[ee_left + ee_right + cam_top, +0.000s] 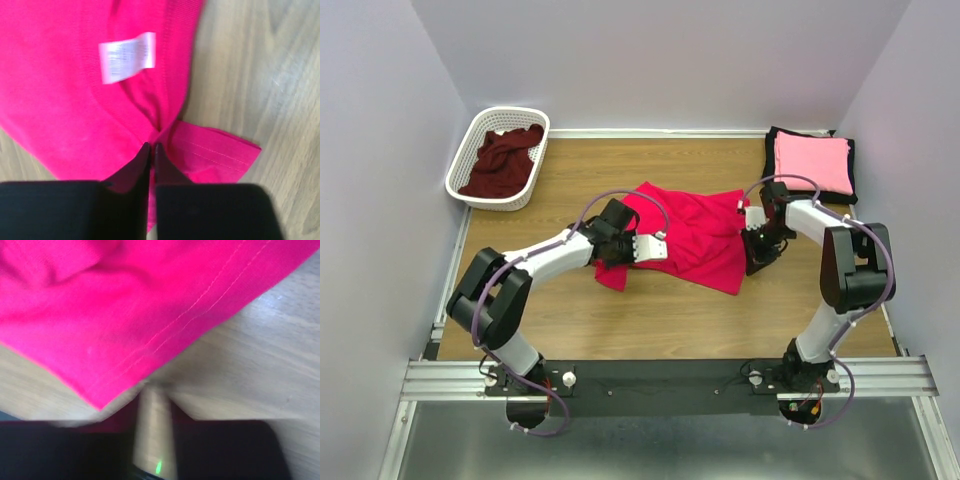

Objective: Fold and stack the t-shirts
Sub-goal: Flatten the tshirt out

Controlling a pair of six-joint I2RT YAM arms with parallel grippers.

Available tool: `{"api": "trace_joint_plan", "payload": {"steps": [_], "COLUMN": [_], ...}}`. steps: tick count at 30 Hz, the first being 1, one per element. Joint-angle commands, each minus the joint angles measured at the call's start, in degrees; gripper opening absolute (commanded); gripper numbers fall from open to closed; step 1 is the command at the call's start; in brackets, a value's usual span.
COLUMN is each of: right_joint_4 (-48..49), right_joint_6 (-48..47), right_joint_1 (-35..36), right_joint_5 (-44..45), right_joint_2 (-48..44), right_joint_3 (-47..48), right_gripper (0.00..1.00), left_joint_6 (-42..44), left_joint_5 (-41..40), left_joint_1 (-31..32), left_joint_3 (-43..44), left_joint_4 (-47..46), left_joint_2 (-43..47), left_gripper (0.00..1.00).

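- Crimson t-shirt (695, 235) spread mid-desk (670, 320), between left claw (638, 248) and right claw (757, 250); soft, light, limp.
- Left wrist: left claw (151, 150) pinched tight on bunched fabric below label (127, 57).
- Right wrist: right claw (152, 400) narrowly parted, empty, just beside hem (165, 335); probably best gripped there.

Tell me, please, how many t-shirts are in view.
4: a red shirt mid-table, a pink shirt folded on a black shirt at the far right, a maroon shirt in the basket. The basket may hide more.
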State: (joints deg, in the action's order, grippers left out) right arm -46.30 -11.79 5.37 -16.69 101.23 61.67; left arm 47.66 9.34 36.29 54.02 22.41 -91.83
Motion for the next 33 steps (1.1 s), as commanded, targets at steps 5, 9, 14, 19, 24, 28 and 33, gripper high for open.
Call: {"api": "trace_joint_plan", "payload": {"steps": [5, 9, 14, 19, 24, 28, 33], "right_joint_4": [4.9, 5.1, 5.0, 3.3, -0.7, -0.5, 1.2], "right_joint_6": [-1.4, -1.9, -3.3, -4.5, -4.1, -3.3, -2.4], "right_joint_1": [1.1, 1.1, 1.1, 1.0, 2.6, 7.0, 12.5], "right_joint_5": [8.0, 10.4, 12.5, 10.0, -1.7, -3.4, -0.1], "right_joint_2": [1.0, -1.8, -3.3, -4.8, -7.2, -6.8, -4.3], "right_joint_3": [-3.9, -4.1, -4.8, -3.2, 1.2, 3.1, 3.5], "right_gripper": [0.01, 0.01, 0.01, 0.01, 0.27, 0.38, 0.39], "left_joint_6": [-6.4, -12.3, -22.6, -26.0, -26.9, -27.1, -27.2], "left_joint_5": [7.0, 9.4, 5.3, 8.3, 9.8, 9.7, 9.8], "left_joint_1": [-11.3, -22.2, -31.7, -35.9, -35.9, -35.9, -35.9], "left_joint_3": [10.2, 15.3, 21.3, 20.7, 19.5, 20.1, 20.7], "left_joint_4": [2.8, 2.2, 2.8, 4.6, 4.0, 4.4, 5.2], "left_joint_2": [3.5, 0.4, -9.6, -14.3, -14.5, -15.2, -15.5], "left_gripper": [0.00, 0.00, 0.00, 0.00, 0.00, 0.00, 0.00]}}
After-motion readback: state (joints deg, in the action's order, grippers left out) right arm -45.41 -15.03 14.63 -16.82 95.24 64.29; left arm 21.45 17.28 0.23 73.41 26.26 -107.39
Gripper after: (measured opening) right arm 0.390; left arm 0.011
